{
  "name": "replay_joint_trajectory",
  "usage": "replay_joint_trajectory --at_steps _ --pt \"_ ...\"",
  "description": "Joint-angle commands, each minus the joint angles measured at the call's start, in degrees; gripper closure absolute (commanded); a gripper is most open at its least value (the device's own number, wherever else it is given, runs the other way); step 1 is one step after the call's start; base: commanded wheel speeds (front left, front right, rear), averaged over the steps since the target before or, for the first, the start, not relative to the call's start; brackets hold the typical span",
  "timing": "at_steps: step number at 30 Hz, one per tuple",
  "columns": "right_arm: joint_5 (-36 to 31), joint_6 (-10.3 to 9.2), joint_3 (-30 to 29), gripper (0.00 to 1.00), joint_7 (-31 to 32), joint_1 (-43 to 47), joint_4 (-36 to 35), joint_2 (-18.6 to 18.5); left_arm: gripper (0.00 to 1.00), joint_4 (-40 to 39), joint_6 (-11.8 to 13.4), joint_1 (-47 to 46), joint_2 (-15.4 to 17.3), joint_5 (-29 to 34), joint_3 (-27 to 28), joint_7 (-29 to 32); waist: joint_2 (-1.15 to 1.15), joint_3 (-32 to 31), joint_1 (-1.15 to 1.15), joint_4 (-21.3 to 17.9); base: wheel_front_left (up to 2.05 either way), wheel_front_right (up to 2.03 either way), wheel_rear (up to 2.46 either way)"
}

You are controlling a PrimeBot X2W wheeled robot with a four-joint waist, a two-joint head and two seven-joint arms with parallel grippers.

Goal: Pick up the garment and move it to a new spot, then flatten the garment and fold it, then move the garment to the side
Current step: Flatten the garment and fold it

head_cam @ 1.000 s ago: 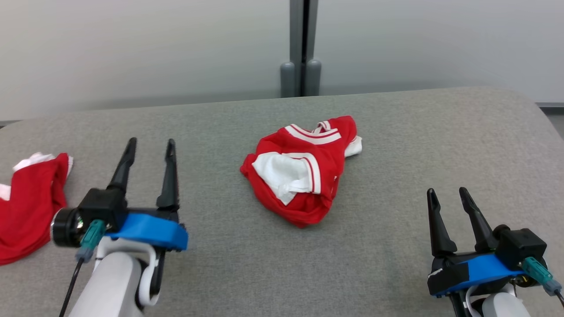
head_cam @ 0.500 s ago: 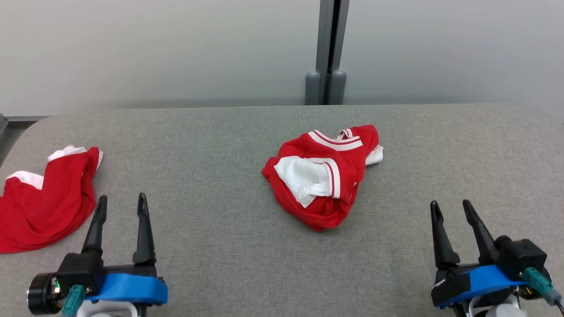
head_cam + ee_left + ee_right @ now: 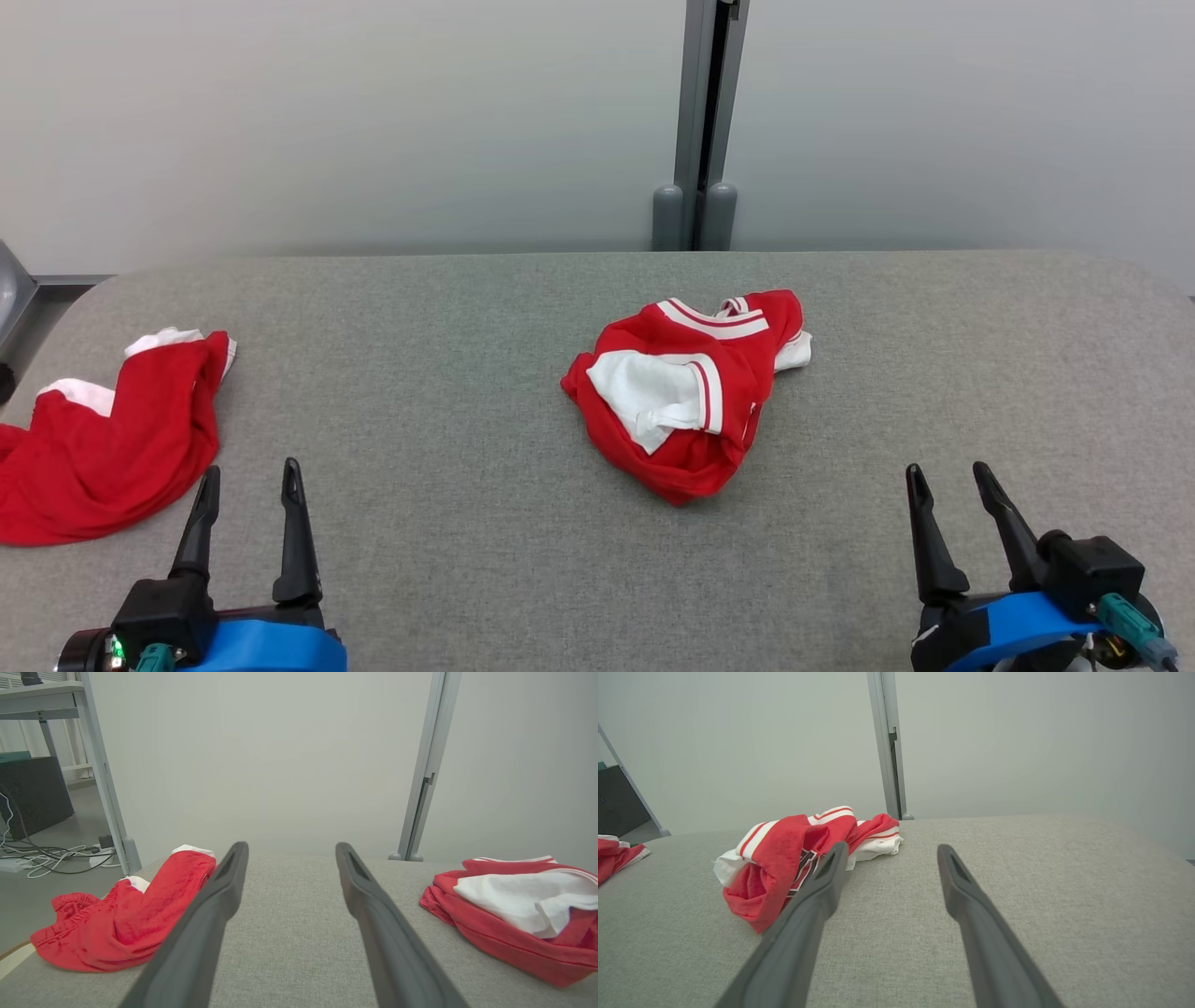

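Garment (image 3: 686, 397) sits crumpled near the middle of the grey padded table (image 3: 448, 308), a bit toward the far edge. It has a red shell with white fabric turned out and white striped trim on top. It lies free of both grippers.

Left gripper (image 3: 250, 471) is at the lower left of the head view, fingers spread with only bare table between them. Right gripper (image 3: 948, 471) is at the lower right, in the same state: spread and empty. Both are clear of the table, but the height of either above it can't be told.

The garment lies ahead of both grippers, between them and well apart from each. In the left wrist view it's off to the right of the fingers. In the right wrist view it's to the left, partly behind one finger.

Second red garment (image 3: 103, 439) is bunched at the table's left edge, near the left gripper and not touching it. Grey post (image 3: 700, 121) stands against the pale wall behind the table.
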Motion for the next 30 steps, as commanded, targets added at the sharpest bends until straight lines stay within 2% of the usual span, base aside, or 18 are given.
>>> replay_joint_trajectory --at_steps 1,13,30 --pt "-0.3 0.02 0.2 0.0 -0.1 0.6 0.0 -0.2 0.0 0.1 -0.5 0.3 -0.2 0.5 0.4 -0.1 0.0 -0.1 0.0 -0.1 0.0 0.0 0.0" --pt "-0.3 0.02 0.3 0.0 0.1 0.8 0.1 -0.1 0.0 1.5 -2.6 -0.4 -1.6 2.2 3.4 -0.1 0.0 -0.2 0.0 -0.8 0.0 0.0 0.0" --pt "-0.1 0.02 0.2 0.0 0.3 1.0 0.0 -0.1 0.0 2.9 -2.2 -0.9 -2.8 4.4 4.6 -0.2 0.0 -0.3 0.0 -0.7 0.0 0.0 0.0"
